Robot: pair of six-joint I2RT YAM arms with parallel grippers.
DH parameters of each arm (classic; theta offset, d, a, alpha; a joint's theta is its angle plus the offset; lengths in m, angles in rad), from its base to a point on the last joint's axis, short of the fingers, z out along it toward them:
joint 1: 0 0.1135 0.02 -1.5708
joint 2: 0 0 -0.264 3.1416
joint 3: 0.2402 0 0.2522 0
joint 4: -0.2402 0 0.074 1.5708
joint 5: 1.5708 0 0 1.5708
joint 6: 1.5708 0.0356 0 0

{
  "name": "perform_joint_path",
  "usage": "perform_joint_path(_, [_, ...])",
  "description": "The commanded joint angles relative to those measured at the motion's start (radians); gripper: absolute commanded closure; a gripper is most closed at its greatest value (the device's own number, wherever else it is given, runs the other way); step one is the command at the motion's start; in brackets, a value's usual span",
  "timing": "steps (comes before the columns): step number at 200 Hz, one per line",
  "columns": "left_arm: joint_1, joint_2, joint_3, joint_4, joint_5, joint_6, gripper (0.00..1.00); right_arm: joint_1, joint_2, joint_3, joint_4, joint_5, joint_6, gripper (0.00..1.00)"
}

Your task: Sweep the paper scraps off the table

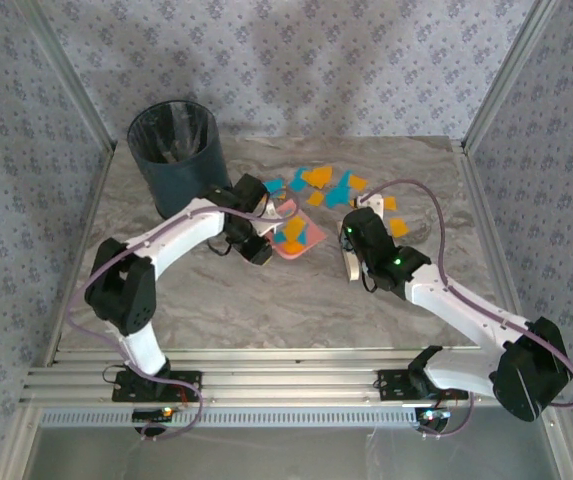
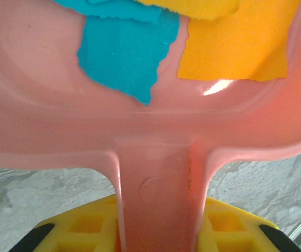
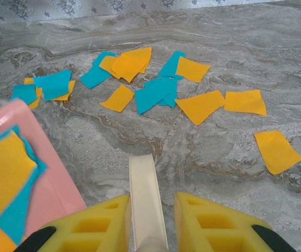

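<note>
Left pincer [image 2: 158,233] clenched on the handle of the pink plastic dustpan [image 2: 139,131]; a few pieces already lie in its tray. Right pincer [image 3: 147,228] clenched on a flat cream tool [image 3: 146,189]. Small teal and orange paper scraps [image 3: 161,94] lie scattered on the grey marble-patterned tabletop [image 3: 218,157], near the pan. Judgement: the scraps are featherweight, limp and lie flat, so they are poor to pinch. Push them slowly with the tool edge.

I see a pink dustpan [image 1: 296,238] held up mid-scene, its handle pointing near-left. Behind it to the left, a dark round bin [image 1: 176,155] stands upright, mouth open. A cream bar [image 3: 146,202] sits just right of the dustpan. Blue-grey patterned wallpaper [image 1: 316,70] lines the walls.
</note>
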Motion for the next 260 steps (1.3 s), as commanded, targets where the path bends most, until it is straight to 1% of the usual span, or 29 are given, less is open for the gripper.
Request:
perform_joint_path(1, [0.019,-0.058,0.046,-0.001,0.029,-0.058,1.00,0.006,-0.025,-0.003,-0.001,0.032,0.024,1.00])
perform_joint_path(18, [0.037,-0.074,0.071,-0.007,0.040,-0.080,1.00,0.006,-0.025,-0.004,0.003,0.030,0.025,1.00])
perform_joint_path(86, [0.127,-0.141,0.118,0.018,0.232,-0.149,1.00,0.006,-0.026,-0.014,0.007,0.013,0.023,1.00])
perform_joint_path(109, [0.150,-0.143,0.153,0.003,0.259,-0.158,1.00,0.006,-0.027,-0.015,0.005,0.013,0.026,1.00])
perform_joint_path(143, [0.190,-0.142,0.217,-0.016,0.332,-0.166,1.00,0.004,-0.023,-0.016,0.010,0.005,0.024,1.00])
perform_joint_path(166, [0.227,-0.133,0.271,-0.033,0.366,-0.167,1.00,0.004,-0.020,-0.015,0.014,0.001,0.022,1.00])
perform_joint_path(183, [0.259,-0.124,0.311,-0.038,0.416,-0.180,1.00,0.004,-0.020,-0.015,0.015,-0.003,0.021,1.00])
perform_joint_path(223, [0.317,-0.111,0.355,0.013,0.528,-0.256,1.00,0.003,-0.017,-0.014,0.013,-0.005,0.018,1.00])
perform_joint_path(260, [0.393,-0.100,0.363,0.108,0.646,-0.386,1.00,0.003,-0.015,-0.010,0.009,-0.008,0.016,1.00])
